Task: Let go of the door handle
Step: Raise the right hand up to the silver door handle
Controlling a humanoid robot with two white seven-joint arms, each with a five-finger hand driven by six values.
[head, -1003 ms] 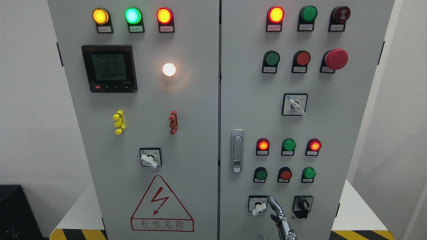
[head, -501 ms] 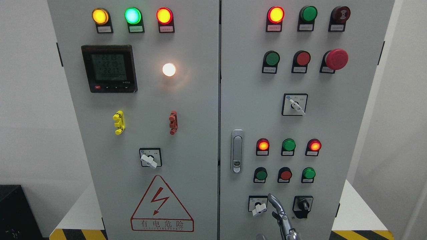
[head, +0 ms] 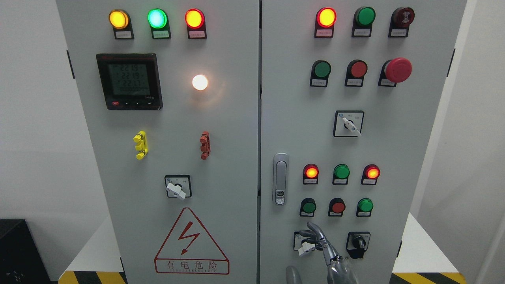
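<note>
The silver door handle (head: 280, 178) sits upright and flush on the left edge of the cabinet's right door (head: 394, 157). My right hand (head: 315, 246) comes up from the bottom edge, below and to the right of the handle and apart from it. Its metal fingers (head: 314, 233) are spread and hold nothing. They reach in front of a white rotary switch (head: 305, 247). The thumb (head: 293, 275) shows at the bottom edge. The left arm is out of view.
The grey cabinet carries lit indicator lamps, push buttons, a red emergency stop (head: 398, 70), a black rotary switch (head: 358, 243), a meter display (head: 129, 81) and a warning triangle (head: 191, 242). A white platform (head: 422, 248) with striped edges lies under it.
My right hand has shifted left towards the white rotary switch. Its fingers have fanned out, and the thumb has come into view.
</note>
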